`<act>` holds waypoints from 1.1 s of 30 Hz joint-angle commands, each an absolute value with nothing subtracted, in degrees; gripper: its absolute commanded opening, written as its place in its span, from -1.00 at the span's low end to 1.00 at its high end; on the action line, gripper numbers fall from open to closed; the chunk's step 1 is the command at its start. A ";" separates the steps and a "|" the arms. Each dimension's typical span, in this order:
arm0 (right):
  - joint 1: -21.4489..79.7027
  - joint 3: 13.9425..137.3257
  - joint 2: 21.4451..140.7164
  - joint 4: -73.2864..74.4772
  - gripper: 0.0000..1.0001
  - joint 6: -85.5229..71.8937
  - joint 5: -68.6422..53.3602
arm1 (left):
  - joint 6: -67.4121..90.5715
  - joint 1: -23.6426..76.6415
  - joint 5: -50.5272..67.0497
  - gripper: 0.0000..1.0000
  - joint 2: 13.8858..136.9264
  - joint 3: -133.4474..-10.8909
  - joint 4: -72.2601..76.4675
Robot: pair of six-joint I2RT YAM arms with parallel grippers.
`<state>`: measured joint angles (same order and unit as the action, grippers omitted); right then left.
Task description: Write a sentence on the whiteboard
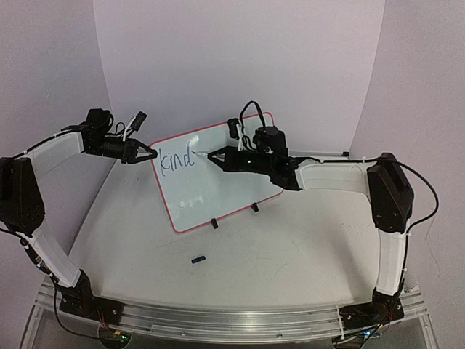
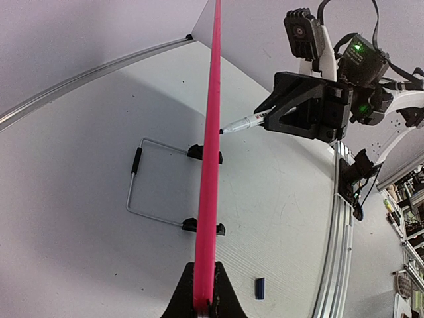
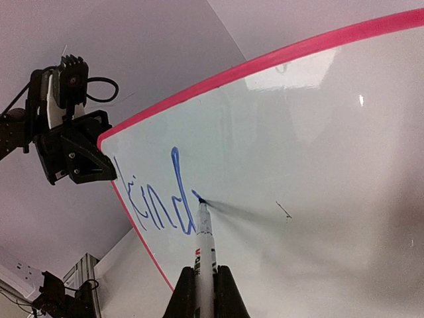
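Note:
The whiteboard (image 1: pixel 225 190) stands tilted on two black feet mid-table, red-rimmed. Blue letters "kind" (image 1: pixel 177 159) sit at its upper left; in the right wrist view they read the same (image 3: pixel 159 199), with a short new stroke beside them. My left gripper (image 1: pixel 147 152) is shut on the board's left rim, seen edge-on in the left wrist view (image 2: pixel 209 165). My right gripper (image 1: pixel 216 157) is shut on a white marker pen (image 3: pixel 205 248), whose tip touches the board just right of the "d". The pen also shows in the left wrist view (image 2: pixel 244 123).
A small dark-blue pen cap (image 1: pixel 197 258) lies on the table in front of the board, also in the left wrist view (image 2: pixel 260 287). A wire stand (image 2: pixel 142 182) props the board from behind. A metal rail (image 1: pixel 232 316) runs along the near edge.

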<state>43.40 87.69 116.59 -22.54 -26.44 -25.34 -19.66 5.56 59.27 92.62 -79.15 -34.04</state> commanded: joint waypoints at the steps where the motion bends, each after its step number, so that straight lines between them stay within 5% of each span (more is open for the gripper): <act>1: 42.98 85.93 114.28 -22.85 -1.00 -26.33 -23.77 | -22.24 6.06 56.88 -1.00 91.75 -80.15 -36.12; 33: 42.89 87.71 114.85 -27.97 -1.00 -28.83 -23.00 | -22.23 6.06 56.82 -1.00 91.73 -80.16 -36.12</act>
